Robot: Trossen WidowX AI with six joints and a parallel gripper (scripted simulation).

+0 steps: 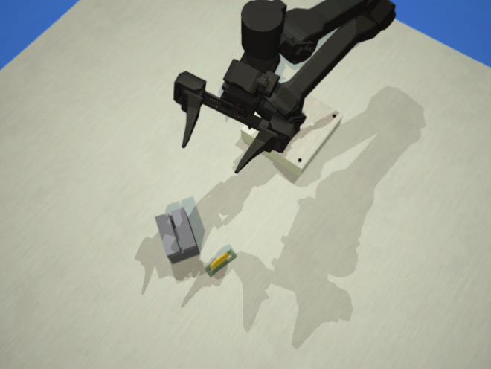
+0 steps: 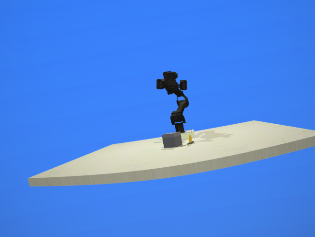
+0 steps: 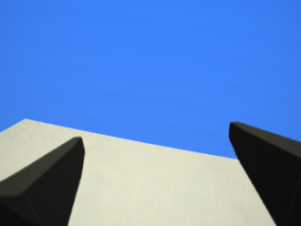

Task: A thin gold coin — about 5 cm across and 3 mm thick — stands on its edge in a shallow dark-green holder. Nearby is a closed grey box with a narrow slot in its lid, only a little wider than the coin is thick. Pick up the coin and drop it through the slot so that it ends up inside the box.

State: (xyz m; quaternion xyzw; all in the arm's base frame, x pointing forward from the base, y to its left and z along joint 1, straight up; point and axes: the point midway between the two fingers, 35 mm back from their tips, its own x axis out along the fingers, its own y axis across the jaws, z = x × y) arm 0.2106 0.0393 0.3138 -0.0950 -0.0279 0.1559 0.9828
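The gold coin (image 1: 220, 260) stands on edge in its green holder (image 1: 209, 271), just beside the grey slotted box (image 1: 177, 235). The gripper (image 1: 209, 159) hangs wide open and empty, high above and well apart.

Bright even light, soft pale overlapping arm shadows across the counter (image 1: 79, 158), no glare, slightly blurred low-resolution edges, curved counter rim in exterior view.

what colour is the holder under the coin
Dark green holder, seen as a thin frame around the gold coin; the top view shows it best.
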